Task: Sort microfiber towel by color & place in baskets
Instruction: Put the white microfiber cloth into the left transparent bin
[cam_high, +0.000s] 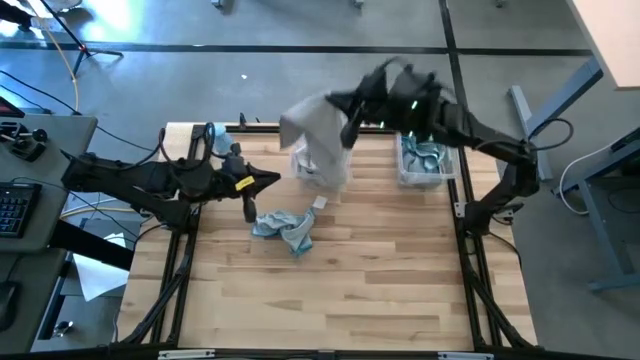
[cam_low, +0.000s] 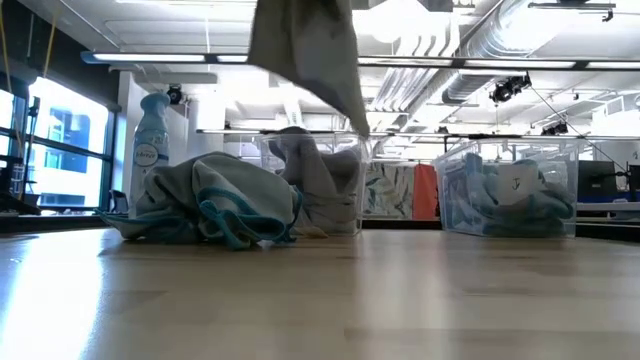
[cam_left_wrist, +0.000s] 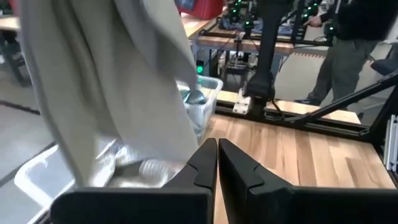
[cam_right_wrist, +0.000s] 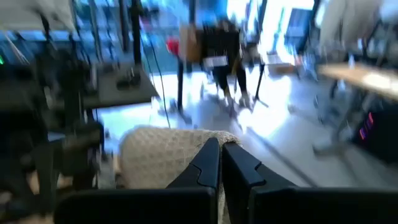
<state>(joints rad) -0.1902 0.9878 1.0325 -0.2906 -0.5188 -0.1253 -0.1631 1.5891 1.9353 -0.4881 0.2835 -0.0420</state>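
Grey towel (cam_high: 318, 135) hangs in the air, pinched at its top by the right claw (cam_high: 352, 118), long axis straight down, lower edge just above the grey basket (cam_high: 320, 165) at the far middle of the counter (cam_high: 380, 270). Seen level from the low view: cloth (cam_low: 305, 45) drooping directly over that clear basket (cam_low: 320, 195), which already holds grey cloth. So the relation that matters: basket below the towel, almost in line, perhaps a little toward the left arm's side. Probably only a lowering and a release needed, no long sideways travel.

Second basket (cam_high: 427, 162), with blue-teal cloths inside, stands to the right, just beside the right arm, apart from the grey one. Wrong target for this grey piece.

Blue-teal towels (cam_high: 283, 228) lie crumpled on the counter, in front of the grey basket, nearer to the left claw (cam_high: 262, 181). Left claw closed and empty, pointing toward the hanging towel and grey basket, close to both. By judgement, left arm better placed for the blue-teal heap, though its basket is far across. Spray bottle (cam_low: 150, 150) at the far left corner, out of the way.
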